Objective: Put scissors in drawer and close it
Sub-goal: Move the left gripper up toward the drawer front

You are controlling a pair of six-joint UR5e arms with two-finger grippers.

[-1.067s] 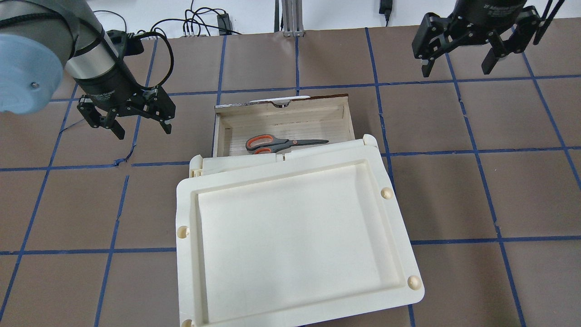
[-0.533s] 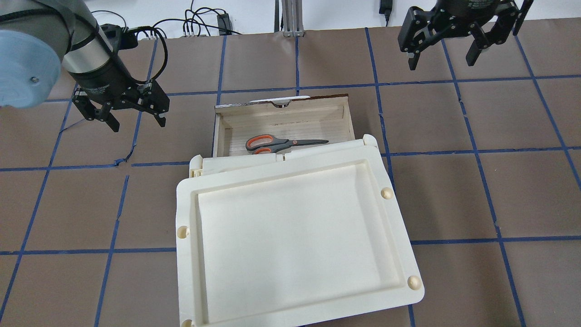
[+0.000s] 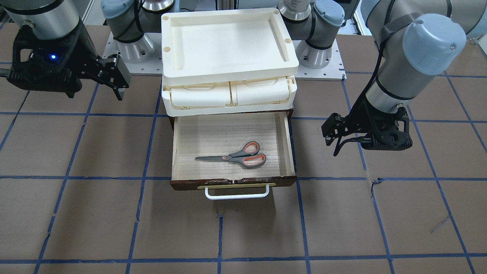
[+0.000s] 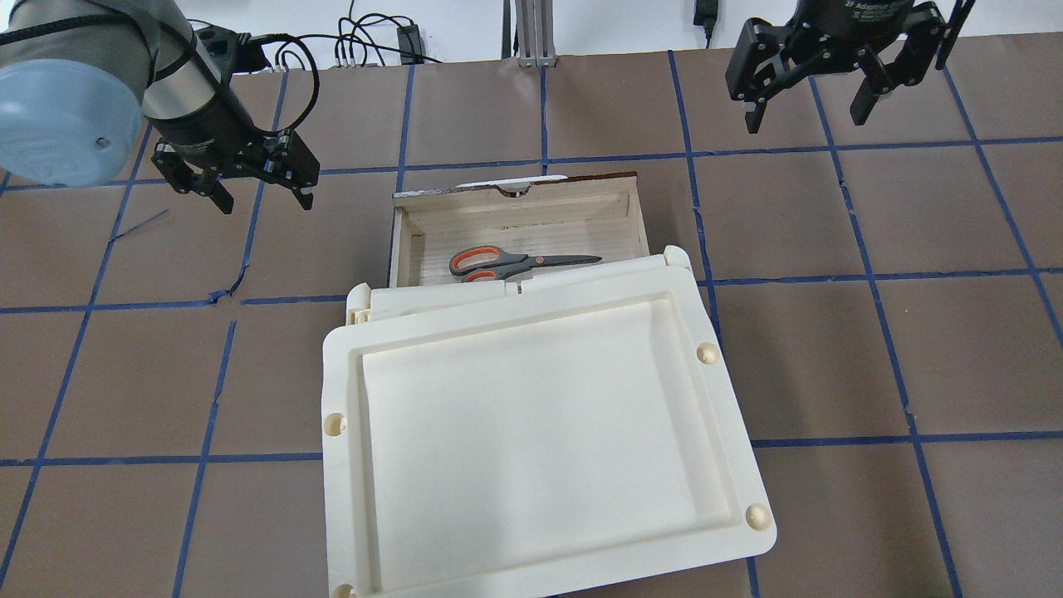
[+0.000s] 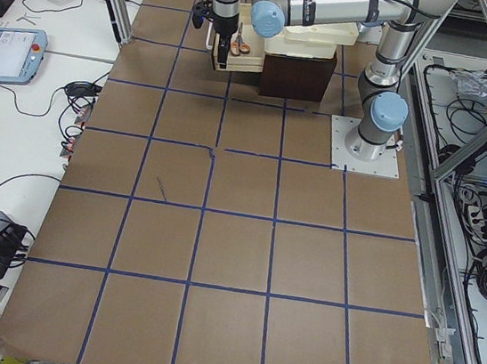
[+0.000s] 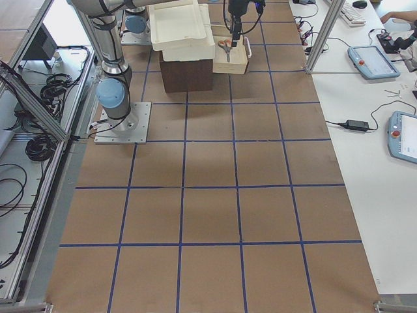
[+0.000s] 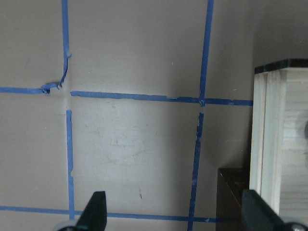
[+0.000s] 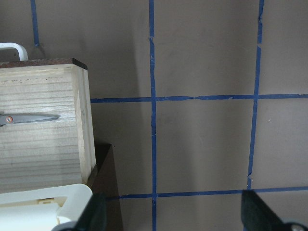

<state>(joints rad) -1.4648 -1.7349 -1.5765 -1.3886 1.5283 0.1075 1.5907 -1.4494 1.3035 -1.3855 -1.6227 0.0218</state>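
The scissors [image 4: 515,262] have grey blades and orange-red inner loops. They lie flat inside the open drawer [image 4: 531,232], blades pointing to the robot's right, and also show in the front view [image 3: 236,155]. The drawer [image 3: 220,133] is pulled out from under the cream unit, and its white bar handle [image 3: 236,192] faces away from the robot. My left gripper [image 4: 266,202] is open and empty, above the table to the drawer's left. My right gripper [image 4: 805,120] is open and empty, high and far to the drawer's right. The right wrist view shows the blade tip [image 8: 29,118].
The cream plastic tray unit [image 4: 340,374] sits on top of the dark brown cabinet and covers the drawer's near part. Brown table paper with blue tape lines [image 4: 689,154] lies all around. Cables [image 4: 365,37] lie at the far table edge.
My left gripper has moved away from the robot and slightly toward the drawer's far corner. My right gripper has shifted a little left. Both stay open; scissors and drawer have not moved.
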